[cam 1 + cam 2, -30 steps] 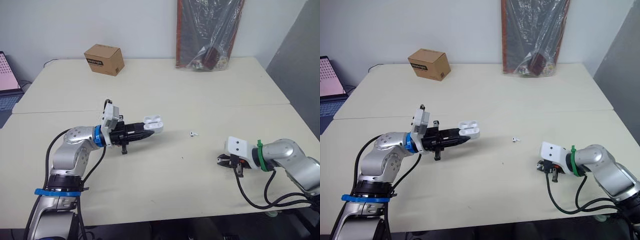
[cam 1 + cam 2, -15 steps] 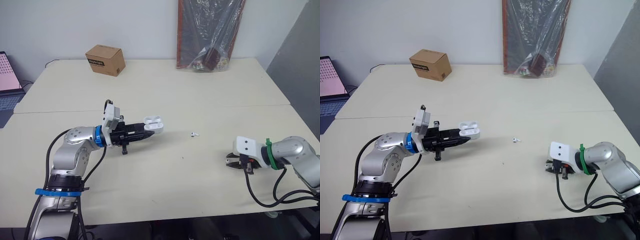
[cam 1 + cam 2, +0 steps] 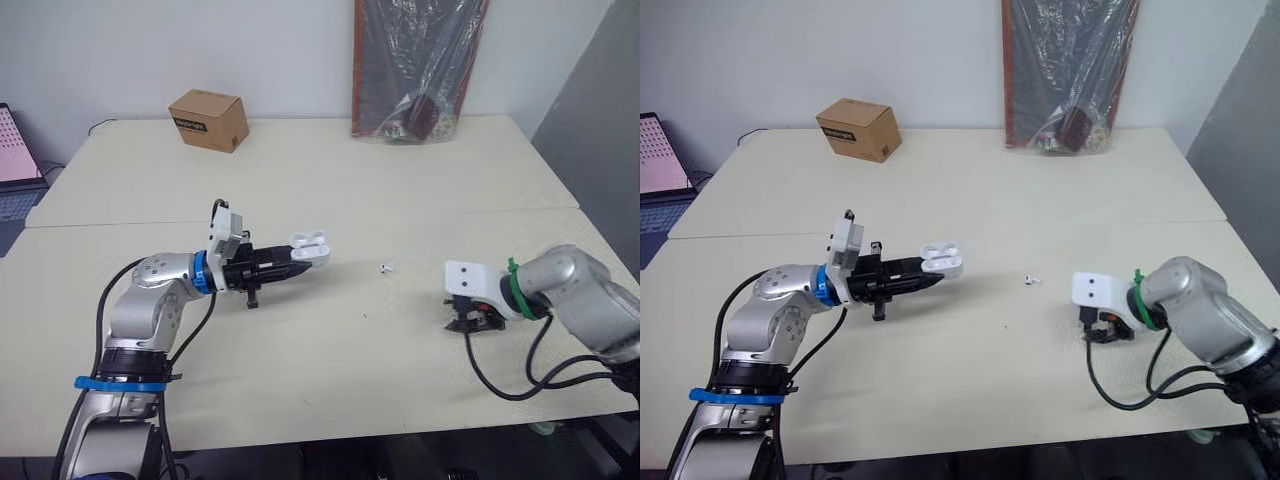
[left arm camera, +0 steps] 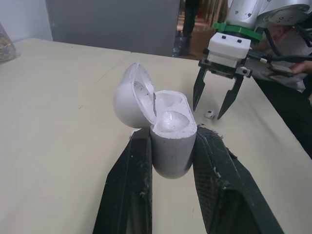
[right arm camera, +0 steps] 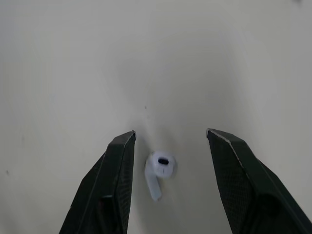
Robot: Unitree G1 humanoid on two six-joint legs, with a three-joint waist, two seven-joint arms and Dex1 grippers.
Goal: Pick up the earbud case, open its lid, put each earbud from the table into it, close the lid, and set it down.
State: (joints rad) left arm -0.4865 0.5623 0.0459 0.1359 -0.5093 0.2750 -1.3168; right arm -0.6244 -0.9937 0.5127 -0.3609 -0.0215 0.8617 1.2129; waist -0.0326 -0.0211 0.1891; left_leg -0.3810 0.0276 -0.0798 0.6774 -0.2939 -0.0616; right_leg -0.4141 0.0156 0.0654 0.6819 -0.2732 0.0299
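**Q:** Where is the earbud case?

**A:** The earbud case [image 4: 163, 124] is off the desk [image 3: 330, 180], clamped between the two black fingers of the left gripper [image 3: 298, 263], which holds it by its lower body. The lid is tipped open to one side, and both sockets look empty.

**Q:** And the earbuds?

**A:** One earbud [image 5: 159, 168] lies on the desk at the robot's right, directly under the right gripper [image 5: 169, 134]. The second earbud [image 3: 386, 268] lies near the desk's middle, between the two arms and well apart from both.

**Q:** How does the first earbud sit against the right gripper?

**A:** It sits between the two fingers and touches neither. Its rounded head faces away from the wrist and its stem trails back toward it. So the long axis runs roughly along the gap — crosswise to the line on which the fingers would close.

**Q:** How wide is that gripper?

**A:** The fingers stand well apart, much wider than the earbud, and hold nothing. I cannot tell whether their tips touch the desk.

**Q:** Which arm suits the pick?

**A:** The right, I judge — it is nearer, and the left is taken up with the case.
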